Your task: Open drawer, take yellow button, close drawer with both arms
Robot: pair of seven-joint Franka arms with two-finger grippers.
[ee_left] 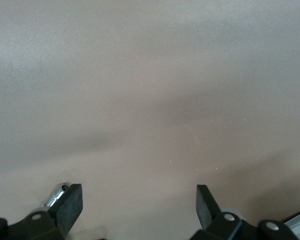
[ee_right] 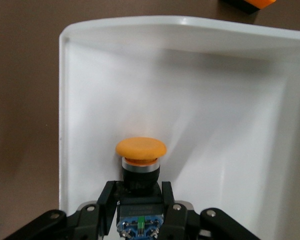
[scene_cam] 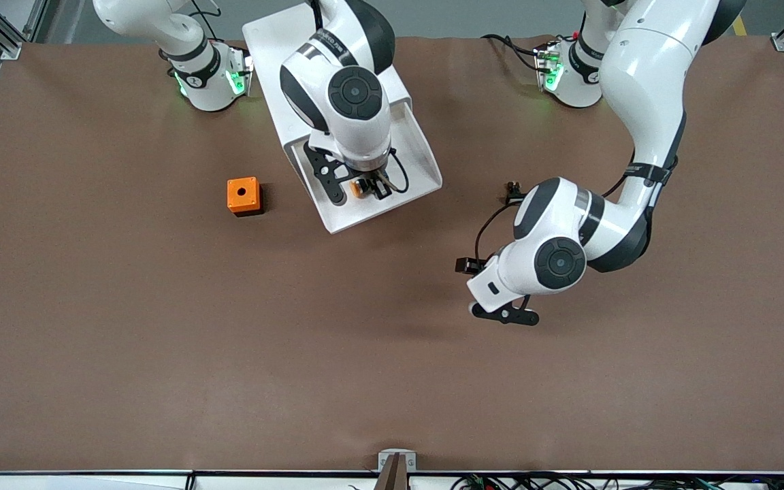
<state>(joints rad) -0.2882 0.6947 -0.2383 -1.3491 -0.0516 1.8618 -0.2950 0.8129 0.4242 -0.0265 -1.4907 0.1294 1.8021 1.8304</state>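
The drawer (scene_cam: 419, 163) stands pulled out of the white cabinet (scene_cam: 269, 41), toward the front camera. Inside it is the button (scene_cam: 358, 188), with a round orange cap (ee_right: 140, 148), a black body and a blue rear end. My right gripper (scene_cam: 363, 185) reaches down into the drawer (ee_right: 215, 115). In the right wrist view the gripper (ee_right: 138, 187) is shut on the button's black body, one finger on each side. My left gripper (scene_cam: 504, 314) hangs over bare table toward the left arm's end. In the left wrist view it (ee_left: 140, 192) is open with nothing between its fingers.
An orange box (scene_cam: 243, 195) with a hole in its top sits on the table beside the drawer, toward the right arm's end; its corner (ee_right: 250, 4) shows in the right wrist view.
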